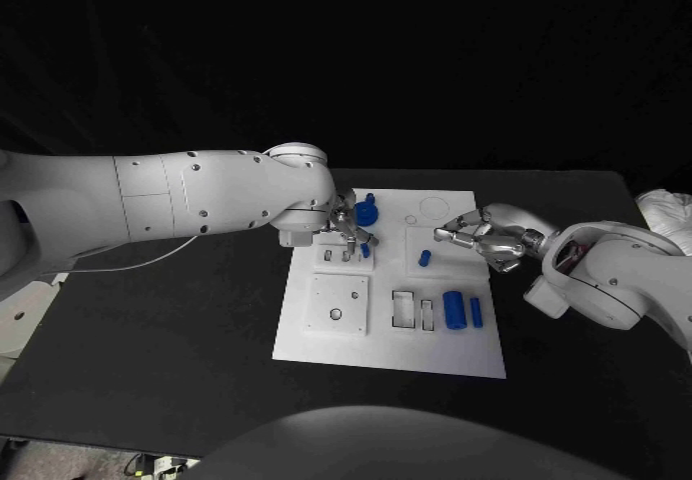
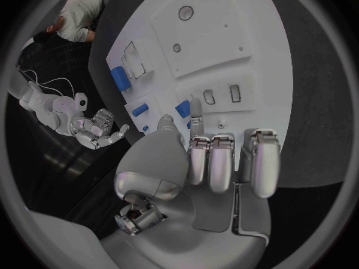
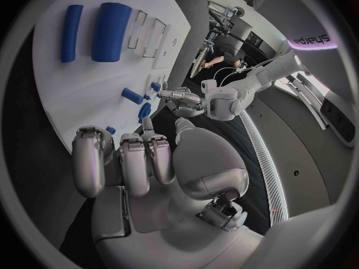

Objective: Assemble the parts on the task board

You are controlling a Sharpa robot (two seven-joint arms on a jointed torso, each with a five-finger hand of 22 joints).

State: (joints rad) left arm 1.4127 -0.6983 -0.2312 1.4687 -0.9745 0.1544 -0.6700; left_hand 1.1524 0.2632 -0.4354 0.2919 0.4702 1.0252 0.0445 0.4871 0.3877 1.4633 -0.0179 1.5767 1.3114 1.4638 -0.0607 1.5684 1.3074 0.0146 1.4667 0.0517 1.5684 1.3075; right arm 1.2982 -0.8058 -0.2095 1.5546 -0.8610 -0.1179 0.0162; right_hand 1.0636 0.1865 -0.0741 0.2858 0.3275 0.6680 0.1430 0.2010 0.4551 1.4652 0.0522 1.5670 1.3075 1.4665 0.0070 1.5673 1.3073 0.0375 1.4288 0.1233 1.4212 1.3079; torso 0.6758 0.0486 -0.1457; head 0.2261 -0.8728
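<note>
The white task board (image 1: 329, 340) lies in the middle of the black table. My left hand (image 1: 351, 235) hovers over the board's far left part and holds nothing; a small blue part (image 2: 182, 107) is below it, beside two small slots (image 2: 222, 94). A taller blue part (image 1: 366, 212) stands just behind that hand. My right hand (image 1: 477, 240) hangs over the board's far right edge, fingers loosely bent and apart, holding nothing. A short blue peg (image 1: 426, 258) lies between the hands. A tiny blue piece (image 3: 110, 130) sits by the right hand's fingertips.
A thick blue cylinder (image 1: 454, 310) and a thin blue rod (image 1: 476, 312) lie on the board's right side, next to two rectangular slots (image 1: 415, 309). A square plate with holes (image 1: 338, 303) sits at the near left. Black table surrounds the board.
</note>
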